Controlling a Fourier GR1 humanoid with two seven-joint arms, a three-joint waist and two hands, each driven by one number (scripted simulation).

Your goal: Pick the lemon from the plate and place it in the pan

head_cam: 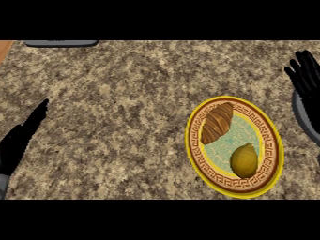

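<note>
1. In the head view, we find the lemon [244,161] on the near part of the patterned plate [273,145], toward its right rim. A croissant [217,123] lies just beyond it on the far-left part. The two look slightly apart.
2. The plate sits toward the counter's [121,93] right edge, nearer the front than the back.
3. We see the right hand [318,98] at the counter's right edge, fingers straight and spread, holding nothing. It hangs over the grey pan [298,117], which is cut off by the view's edge and lies just beside the plate's right rim.
4. From that hand the lemon lies to the left and nearer the front edge. We judge its long axis to run roughly front to back, so a grasp across its short width suits.
5. The left hand [17,145] rests near the counter's left front edge, fingers straight and together, empty, well apart from the plate. We judge the right hand the nearer one.
6. Room is open left of the plate; the croissant crowds the lemon's far side, the pan rim the right.
</note>
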